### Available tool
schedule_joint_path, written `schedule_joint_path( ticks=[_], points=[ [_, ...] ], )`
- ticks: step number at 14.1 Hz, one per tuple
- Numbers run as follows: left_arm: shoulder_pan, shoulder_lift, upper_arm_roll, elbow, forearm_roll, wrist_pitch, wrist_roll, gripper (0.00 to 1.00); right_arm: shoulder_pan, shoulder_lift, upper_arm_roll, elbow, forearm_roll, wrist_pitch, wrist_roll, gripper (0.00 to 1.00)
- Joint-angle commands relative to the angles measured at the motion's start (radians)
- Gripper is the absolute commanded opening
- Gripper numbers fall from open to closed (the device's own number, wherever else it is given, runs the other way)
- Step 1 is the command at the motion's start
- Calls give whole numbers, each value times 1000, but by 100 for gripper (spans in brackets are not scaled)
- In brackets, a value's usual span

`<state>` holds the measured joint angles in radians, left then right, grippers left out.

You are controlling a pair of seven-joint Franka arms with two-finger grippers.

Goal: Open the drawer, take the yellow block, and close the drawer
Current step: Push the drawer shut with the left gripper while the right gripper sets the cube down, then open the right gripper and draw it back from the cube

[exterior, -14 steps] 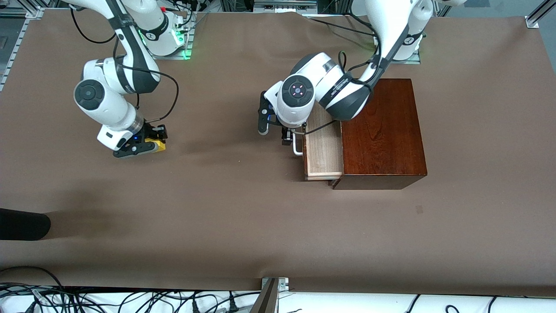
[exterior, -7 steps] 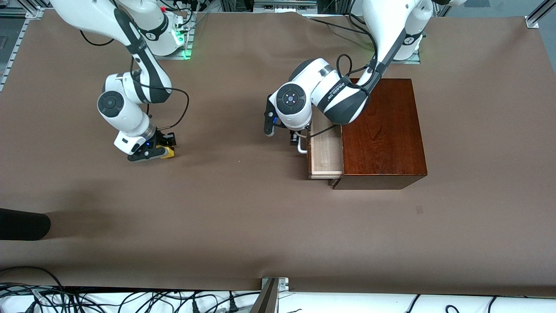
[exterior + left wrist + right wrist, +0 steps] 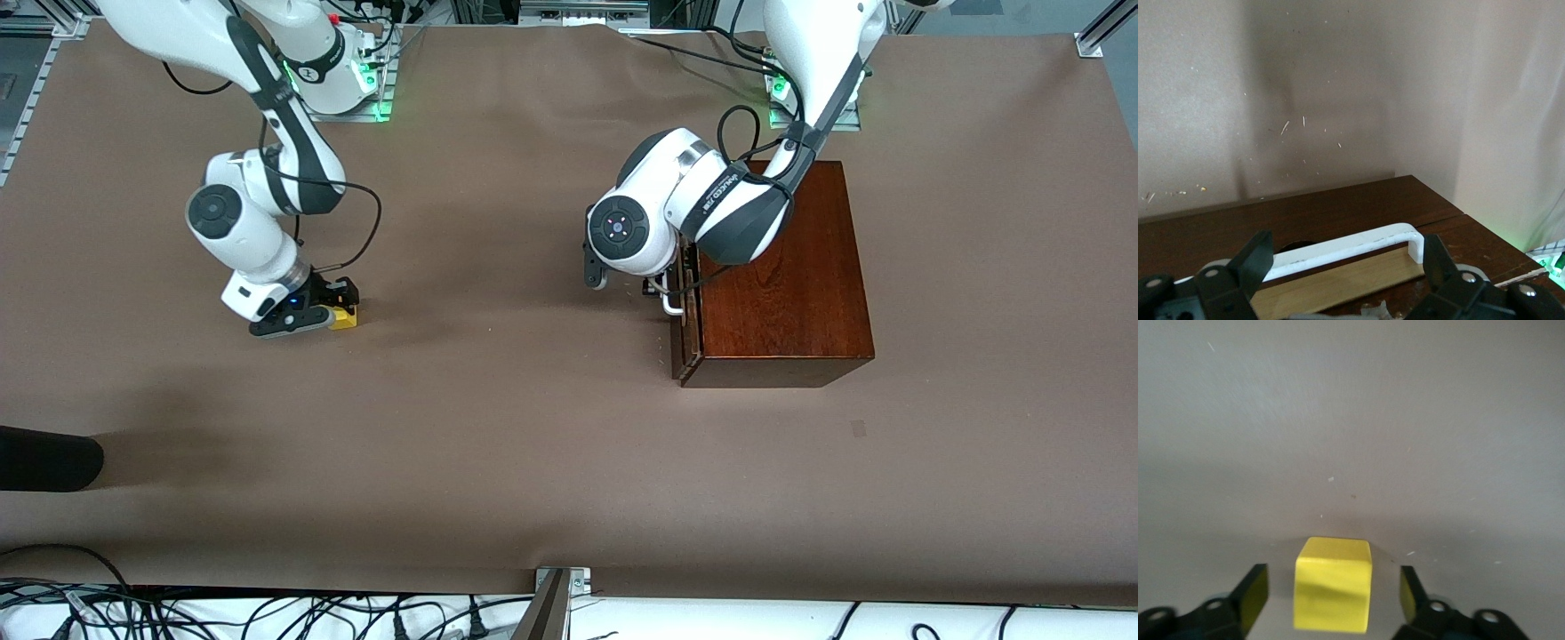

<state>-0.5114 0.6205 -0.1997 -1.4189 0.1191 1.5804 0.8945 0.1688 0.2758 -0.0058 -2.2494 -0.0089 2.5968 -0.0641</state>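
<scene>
Presently noted: brown-covered table (image 3: pixel 533 444) carrying a dark reddish-brown wooden box (image 3: pixel 782 276) toward the left arm's end. Drawer (image 3: pixel 685 342) seen pushed nearly flush into the box's front, with only a thin strip of pale interior wood showing in the left wrist view (image 3: pixel 1338 283). White bar handle (image 3: pixel 671 305) projecting from the drawer front, also visible at (image 3: pixel 1351 243).

Left gripper (image 3: pixel 662 284) positioned at the handle in front of the drawer, fingers (image 3: pixel 1255 253) spread wide along the bar and pushing against it, nothing pinched.

Right gripper (image 3: pixel 313 313) down at table level, well apart from the box toward the right arm's end of the table. Fingers (image 3: pixel 1253 593) spread, with a clear gap on each side of the yellow block (image 3: pixel 1333 592).

Yellow block resting on the table between those spread fingers, untouched by either, upright on one flat face; in the front view (image 3: pixel 343 317) partly hidden by the gripper, well apart from the box.
</scene>
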Motion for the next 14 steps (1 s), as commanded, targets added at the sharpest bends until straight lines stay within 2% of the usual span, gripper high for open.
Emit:
schedule_joint_path(
  ticks=[1, 3, 5, 8, 10, 13, 14],
  points=[
    [1, -37, 0, -22, 36, -22, 14, 100, -25, -105, 21, 104, -10, -238, -3, 100],
    [16, -50, 2, -25, 36, -37, 15, 100, -26, -127, 21, 250, -8, -431, -5, 100],
    [28, -56, 2, -23, 36, -53, 17, 100, -38, -148, 21, 339, -5, -489, -5, 100],
    [34, -58, 2, -23, 36, -62, 15, 100, -37, -207, 21, 404, 7, -614, 3, 100],
    [37, -56, 2, -25, 36, -60, 15, 100, -32, -211, 23, 499, 7, -765, 16, 100],
    [31, -51, 5, -32, 48, -62, 8, 100, -31, -245, 29, 524, 18, -831, 17, 100],
    [33, -48, 3, -34, 86, -72, 6, 100, -31, -260, 30, 527, 20, -852, 17, 100]
  ],
)
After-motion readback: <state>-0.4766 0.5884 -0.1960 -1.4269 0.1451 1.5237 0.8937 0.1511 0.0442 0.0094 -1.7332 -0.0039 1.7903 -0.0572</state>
